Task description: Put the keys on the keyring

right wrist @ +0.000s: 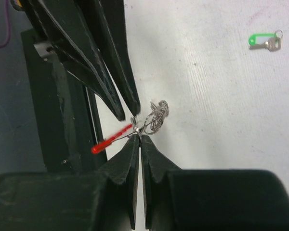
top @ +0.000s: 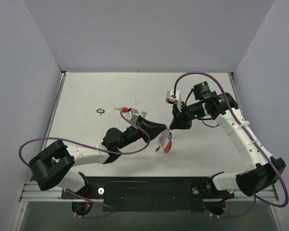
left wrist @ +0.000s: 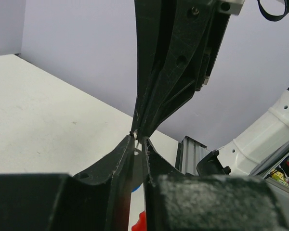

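Mid-table, both grippers meet tip to tip. My right gripper point(right wrist: 137, 138) is shut on the wire of the keyring point(right wrist: 156, 118), whose beaded loop sticks out past the tips and whose red tag point(right wrist: 111, 141) hangs to the left. From above, the keyring point(top: 166, 144) dangles under the two grippers. My left gripper point(left wrist: 139, 139) stands slightly open, its jaws a narrow gap apart, and the thin wire of the keyring shows between them. Its fingers point(right wrist: 127, 91) almost touch the ring. A green-tagged key point(right wrist: 263, 41) lies on the table.
A small black loop-shaped tag point(top: 101, 110) lies on the table at the left of the middle. Grey walls close in the white table point(top: 86, 91) on three sides. A black rail point(top: 135, 190) runs along the near edge between the arm bases.
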Robot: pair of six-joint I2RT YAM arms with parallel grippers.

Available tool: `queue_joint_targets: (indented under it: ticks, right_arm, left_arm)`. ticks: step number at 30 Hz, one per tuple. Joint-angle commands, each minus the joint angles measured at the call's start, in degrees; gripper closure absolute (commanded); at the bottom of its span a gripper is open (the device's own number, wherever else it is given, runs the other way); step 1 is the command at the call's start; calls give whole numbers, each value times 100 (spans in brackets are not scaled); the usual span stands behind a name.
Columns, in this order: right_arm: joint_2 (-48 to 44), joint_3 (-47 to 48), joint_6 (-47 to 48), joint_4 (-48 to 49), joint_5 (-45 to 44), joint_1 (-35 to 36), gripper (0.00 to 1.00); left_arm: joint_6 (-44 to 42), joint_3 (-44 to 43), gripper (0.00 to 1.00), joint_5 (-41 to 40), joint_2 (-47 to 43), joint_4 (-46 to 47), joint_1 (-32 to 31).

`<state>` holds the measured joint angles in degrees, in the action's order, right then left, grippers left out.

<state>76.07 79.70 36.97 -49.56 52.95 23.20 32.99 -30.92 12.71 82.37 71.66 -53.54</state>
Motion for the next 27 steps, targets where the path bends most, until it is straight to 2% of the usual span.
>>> queue_joint_targets:
  ticks: [1,8,21,27]
  right_arm:
    - [-119,291,424,-756,-978,88,100]
    - [30,520,671,-1205,-1681,281,100]
    - [39,555,724,-1363,-1814,238,100]
    - [109,792,882,-1785,-2166,115,100]
  left_arm:
    - [-354,-257,76,258,-432,-90,19]
    - [-733,-327,70,478,-581,-802,36]
    - [-1119,-248,67,513,-783,-1294,80]
    - [-1348,-248,59,338,-1275,-2154,221]
